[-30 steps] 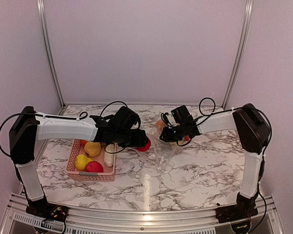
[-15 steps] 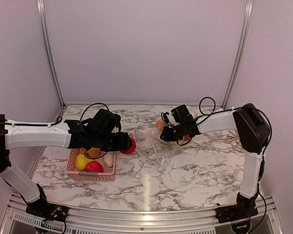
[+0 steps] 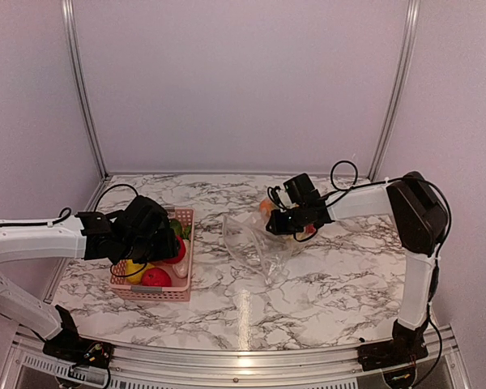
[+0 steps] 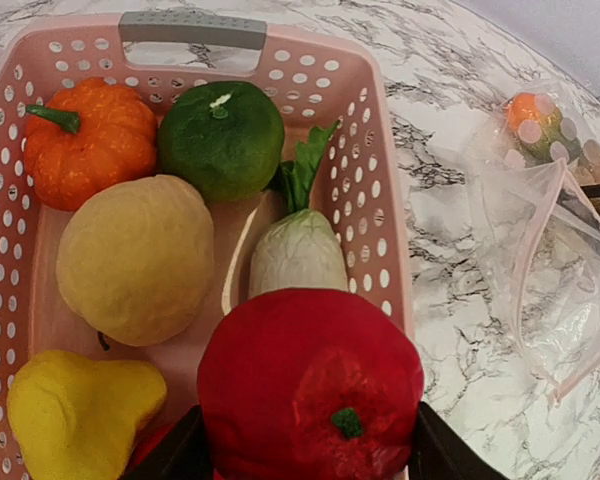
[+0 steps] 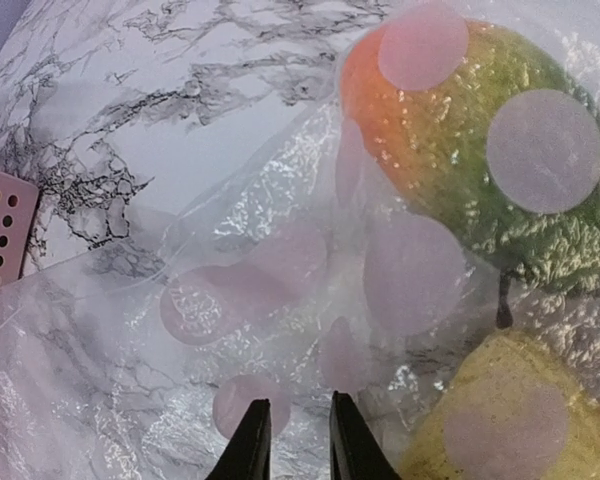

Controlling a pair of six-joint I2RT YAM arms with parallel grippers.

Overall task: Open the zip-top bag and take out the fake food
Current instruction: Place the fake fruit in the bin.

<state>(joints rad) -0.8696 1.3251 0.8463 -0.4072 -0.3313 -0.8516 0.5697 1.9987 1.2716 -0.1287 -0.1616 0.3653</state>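
At the basket, left side of the table (image 3: 332, 284): the left tool (image 4: 305, 455) stood over the pink basket (image 4: 380, 200), jaws clamped on either side of a red pepper (image 4: 310, 380).
Pepper position: inside the line of the basket's right wall, above a white-green vegetable (image 4: 295, 250). Whether it rested on the pile or hung clear could not be told.
Basket contents: orange pumpkin (image 4: 85, 140), green fruit (image 4: 220, 135), tan fruit (image 4: 135, 260) and yellow pear (image 4: 75, 420), all loose.
Right tool: the right tool (image 5: 292, 440) had its jaws drawn nearly together with clear film between them. This was judged a pinch on the zip-top bag (image 3: 255, 243), holding its film up near the mouth.
Bag position: mid-table, to the right of the basket and not touching it.
Bag axis: ran from the food at far right down toward the near left. The mouth was judged to face left, toward the basket.
Left in bag: fake food (image 5: 460, 170), namely an orange-green fruit (image 5: 430, 130) and a yellowish piece (image 5: 500, 420), at the far right end just beside the right tool.
Governing relation: that food lay to the right of the left tool, along the bag's axis. The right arm was nearer but occupied with the bag, so the left arm was judged the one to reach in once the pepper was let go.
Progress: bag open, removal judged partly done.
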